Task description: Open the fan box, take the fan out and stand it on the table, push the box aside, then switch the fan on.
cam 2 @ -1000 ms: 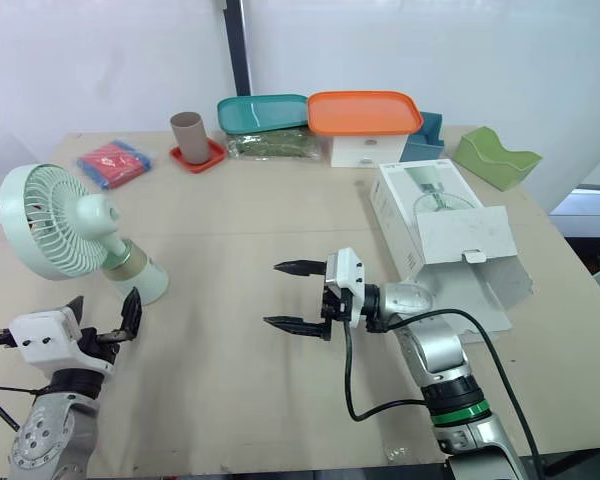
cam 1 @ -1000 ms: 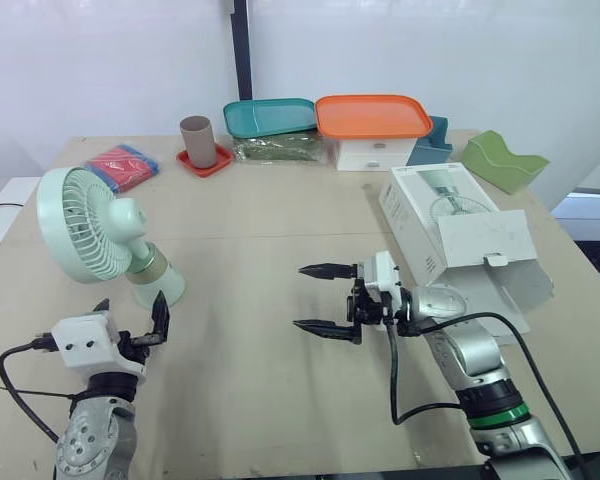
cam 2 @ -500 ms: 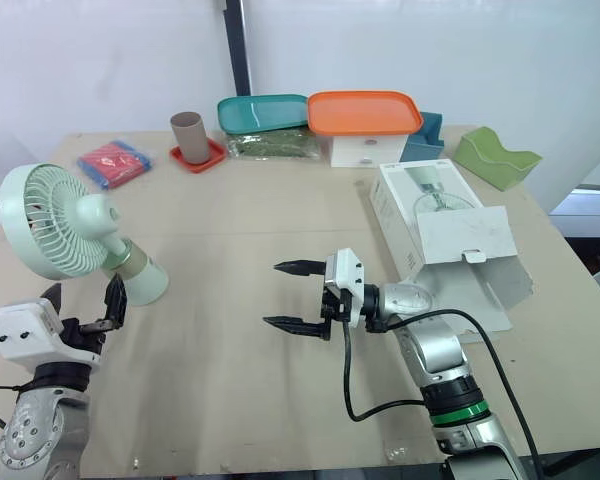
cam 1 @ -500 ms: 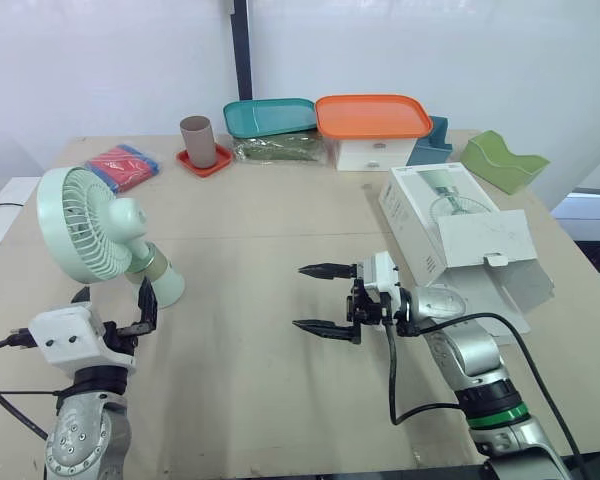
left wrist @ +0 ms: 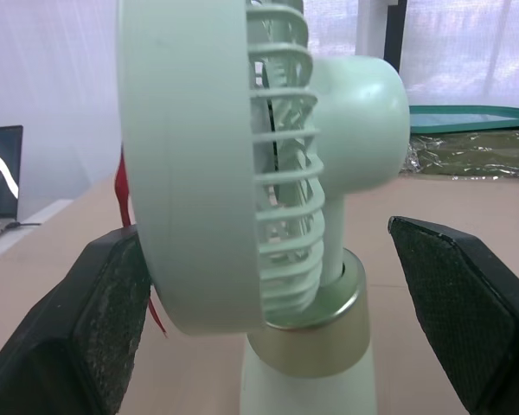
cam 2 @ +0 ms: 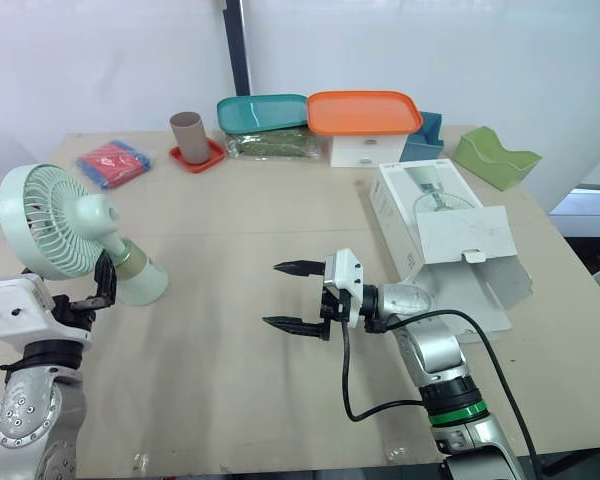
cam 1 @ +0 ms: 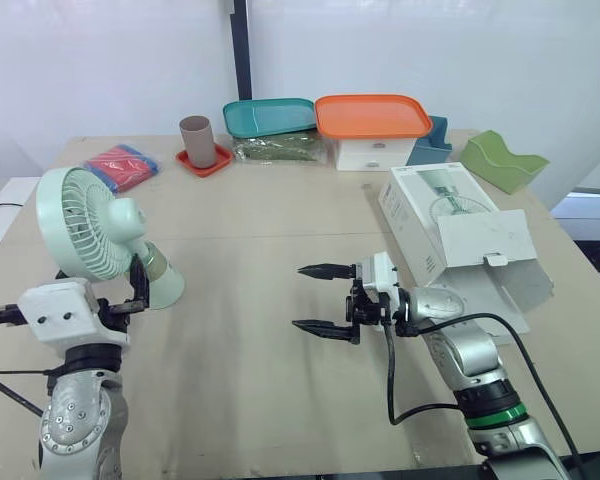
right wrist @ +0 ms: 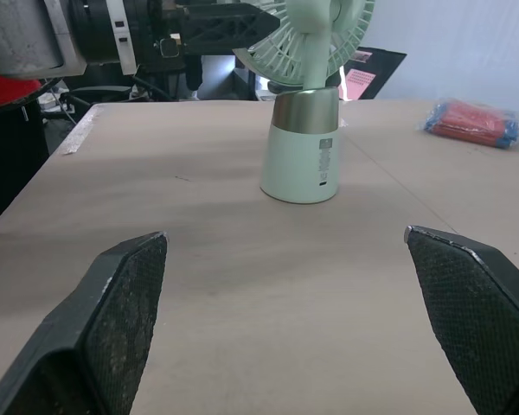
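The mint-green fan [cam 1: 92, 222] stands upright on the left of the table, its cone base [cam 1: 164, 284] on the tabletop. My left gripper [cam 1: 110, 285] is open, with its fingertips still short of the fan's neck. In the left wrist view the fingers [left wrist: 99, 324] frame the stand without touching it. The white fan box [cam 1: 450, 235] lies on its side at the right with its end flap [cam 1: 492, 243] hanging open. My right gripper [cam 1: 300, 297] hovers open and empty over the middle of the table, left of the box, pointing toward the fan [right wrist: 304, 160].
Along the far edge stand a brown cup [cam 1: 197, 140] on a red coaster, a teal tray [cam 1: 270, 116], an orange tray [cam 1: 372, 115] on a white drawer unit, and a green holder [cam 1: 507, 160]. A red and blue packet [cam 1: 123, 165] lies far left.
My left gripper has risen in front of the fan, its open fingers still short of the fan's neck. The right arm, fan and box have not moved.
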`<action>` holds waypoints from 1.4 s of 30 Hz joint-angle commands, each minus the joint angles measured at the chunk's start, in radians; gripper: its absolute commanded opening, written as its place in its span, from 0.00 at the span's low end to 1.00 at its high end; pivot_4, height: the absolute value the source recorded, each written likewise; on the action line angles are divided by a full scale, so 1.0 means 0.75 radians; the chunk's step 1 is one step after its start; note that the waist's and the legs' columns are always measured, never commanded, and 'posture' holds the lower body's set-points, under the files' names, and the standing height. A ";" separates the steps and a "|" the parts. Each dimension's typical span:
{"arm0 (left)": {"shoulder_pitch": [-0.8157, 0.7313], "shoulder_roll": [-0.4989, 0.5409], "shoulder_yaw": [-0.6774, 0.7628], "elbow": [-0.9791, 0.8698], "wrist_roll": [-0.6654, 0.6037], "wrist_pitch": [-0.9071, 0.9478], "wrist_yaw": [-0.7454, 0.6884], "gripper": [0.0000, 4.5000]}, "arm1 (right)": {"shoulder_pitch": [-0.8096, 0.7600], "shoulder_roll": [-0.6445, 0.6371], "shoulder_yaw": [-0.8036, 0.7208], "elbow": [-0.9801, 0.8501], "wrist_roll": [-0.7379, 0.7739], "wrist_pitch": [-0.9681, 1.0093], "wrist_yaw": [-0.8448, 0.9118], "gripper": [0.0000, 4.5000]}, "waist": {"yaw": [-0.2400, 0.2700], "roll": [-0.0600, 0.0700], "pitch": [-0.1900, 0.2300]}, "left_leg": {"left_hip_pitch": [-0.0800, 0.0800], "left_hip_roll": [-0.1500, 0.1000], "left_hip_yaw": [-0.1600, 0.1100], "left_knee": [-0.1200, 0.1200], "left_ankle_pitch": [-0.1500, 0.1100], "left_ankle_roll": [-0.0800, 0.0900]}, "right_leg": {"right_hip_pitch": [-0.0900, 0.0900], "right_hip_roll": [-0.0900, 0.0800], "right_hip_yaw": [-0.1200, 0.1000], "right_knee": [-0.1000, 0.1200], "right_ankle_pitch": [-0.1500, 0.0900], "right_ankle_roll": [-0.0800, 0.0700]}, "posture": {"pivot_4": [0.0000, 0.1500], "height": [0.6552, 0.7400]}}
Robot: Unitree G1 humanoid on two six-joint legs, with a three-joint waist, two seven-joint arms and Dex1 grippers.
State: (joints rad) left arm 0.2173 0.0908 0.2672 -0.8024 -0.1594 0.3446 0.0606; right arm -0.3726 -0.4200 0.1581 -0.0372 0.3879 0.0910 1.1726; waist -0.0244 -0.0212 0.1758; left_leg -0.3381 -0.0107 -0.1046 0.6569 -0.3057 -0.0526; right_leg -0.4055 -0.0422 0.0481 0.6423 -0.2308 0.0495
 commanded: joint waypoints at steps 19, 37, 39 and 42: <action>-0.142 0.016 0.072 -0.033 -0.049 0.089 0.018 0.68 | -0.036 0.087 -0.092 -0.067 0.195 0.129 -0.090 1.00 | 0.000 0.000 0.000 | 0.000 0.000 0.000 0.000 0.000 -0.001 | 0.000 0.000 0.000 0.000 0.000 0.000 | 1.00 1.00; -0.138 0.015 0.069 -0.020 -0.058 0.091 0.004 0.44 | -0.037 0.089 -0.111 -0.083 0.213 0.146 -0.084 1.00 | 0.000 0.000 0.000 | 0.000 0.000 -0.001 0.000 0.000 -0.001 | 0.000 0.000 -0.001 0.000 0.001 -0.001 | 1.00 1.00; -0.138 0.016 0.068 -0.020 -0.062 0.088 -0.003 0.44 | -0.040 0.091 -0.110 -0.078 0.209 0.142 -0.083 1.00 | 0.000 0.000 0.000 | 0.000 0.000 -0.001 0.000 0.000 -0.001 | 0.000 0.000 -0.001 0.000 0.001 -0.001 | 1.00 1.00; -0.149 0.072 0.076 -0.018 -0.086 0.071 -0.076 0.44 | -0.048 0.080 -0.099 -0.065 0.179 0.121 -0.072 1.00 | 0.000 0.000 0.000 | 0.000 0.000 -0.001 0.000 0.000 -0.001 | 0.000 0.000 -0.001 0.000 0.000 -0.001 | 1.00 1.00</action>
State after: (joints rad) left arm 0.1131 0.1262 0.3206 -0.7966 -0.2068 0.4169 0.0335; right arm -0.3970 -0.3516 0.0821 -0.0678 0.5263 0.2031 1.1099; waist -0.0244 -0.0212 0.1757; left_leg -0.3382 -0.0104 -0.1053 0.6569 -0.3058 -0.0532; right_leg -0.4056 -0.0418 0.0474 0.6425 -0.2304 0.0490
